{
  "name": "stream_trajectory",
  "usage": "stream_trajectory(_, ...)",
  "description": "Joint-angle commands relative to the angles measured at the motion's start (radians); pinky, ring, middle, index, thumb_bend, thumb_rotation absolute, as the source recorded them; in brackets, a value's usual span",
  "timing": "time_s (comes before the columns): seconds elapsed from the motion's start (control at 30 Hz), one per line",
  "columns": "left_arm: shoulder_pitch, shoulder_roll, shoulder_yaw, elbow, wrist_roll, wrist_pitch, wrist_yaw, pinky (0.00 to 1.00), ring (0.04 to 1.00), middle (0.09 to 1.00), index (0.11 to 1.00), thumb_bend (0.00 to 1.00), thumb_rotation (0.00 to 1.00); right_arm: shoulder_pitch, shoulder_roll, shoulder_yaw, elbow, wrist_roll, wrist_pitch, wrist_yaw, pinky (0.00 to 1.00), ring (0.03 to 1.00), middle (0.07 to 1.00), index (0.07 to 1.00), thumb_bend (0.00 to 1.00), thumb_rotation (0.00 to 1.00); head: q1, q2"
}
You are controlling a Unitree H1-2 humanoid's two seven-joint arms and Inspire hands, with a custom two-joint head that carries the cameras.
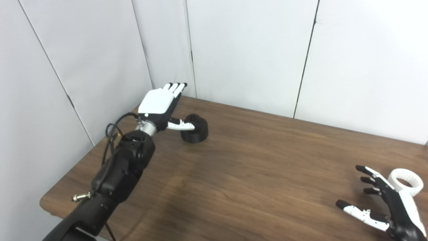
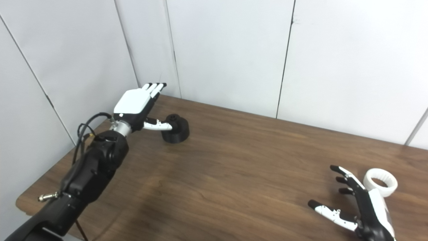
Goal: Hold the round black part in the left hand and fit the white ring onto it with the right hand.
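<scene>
1. The left hand [image 1: 160, 105] was spread, grasping nothing, its thumb at the black part [image 1: 195, 129].
2. The part stood on the table [image 1: 254, 174], far left of the ring [image 1: 406, 180].
3. The right hand [image 1: 384, 204], fingers spread and empty, sat just left of the ring.
4. Each hand should wrap its piece squarely before lifting.

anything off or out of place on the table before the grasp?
Nothing stands out. The round black part sits upright beside the open left hand; the white ring lies flat by the open right hand. No visible damage or spills on the table.
</scene>
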Motion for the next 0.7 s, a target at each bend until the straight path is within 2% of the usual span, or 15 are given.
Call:
stream_trajectory(0.0, -0.062, 0.050, 0.020, 0.018, -0.044, -0.017, 0.008, 0.95, 1.000, 1.000, 0.983, 0.94, 0.60, -0.028, -0.003, -0.006, -0.004, 0.008, -0.039, -0.013, 0.72, 0.820, 0.879, 0.834, 0.83, 0.37, 0.000, 0.001)
stream_trajectory(0.1, -0.065, 0.069, 0.007, 0.081, -0.060, -0.044, 0.029, 0.95, 1.000, 0.998, 0.972, 0.99, 0.61, -0.027, -0.003, -0.004, -0.010, 0.004, -0.034, -0.010, 0.72, 0.819, 0.880, 0.834, 0.83, 0.37, -0.001, 0.000)
stream_trajectory(0.3, -0.073, 0.093, -0.022, 0.162, -0.064, -0.051, 0.039, 0.96, 1.000, 1.000, 0.980, 1.00, 0.63, -0.025, -0.006, -0.004, -0.013, 0.000, -0.036, -0.013, 0.71, 0.814, 0.877, 0.833, 0.82, 0.37, -0.005, 0.002)
stream_trajectory(0.53, -0.088, 0.108, -0.056, 0.226, -0.081, -0.033, 0.002, 1.00, 1.000, 1.000, 1.000, 1.00, 0.61, -0.024, -0.008, -0.007, -0.026, 0.006, -0.024, -0.004, 0.71, 0.818, 0.877, 0.832, 0.82, 0.35, -0.011, 0.009)
stream_trajectory(0.67, -0.099, 0.106, -0.072, 0.270, -0.095, -0.035, -0.004, 1.00, 1.000, 1.000, 0.969, 1.00, 0.62, -0.022, -0.010, -0.009, -0.040, 0.014, -0.007, 0.010, 0.73, 0.832, 0.886, 0.840, 0.80, 0.35, -0.014, 0.011)
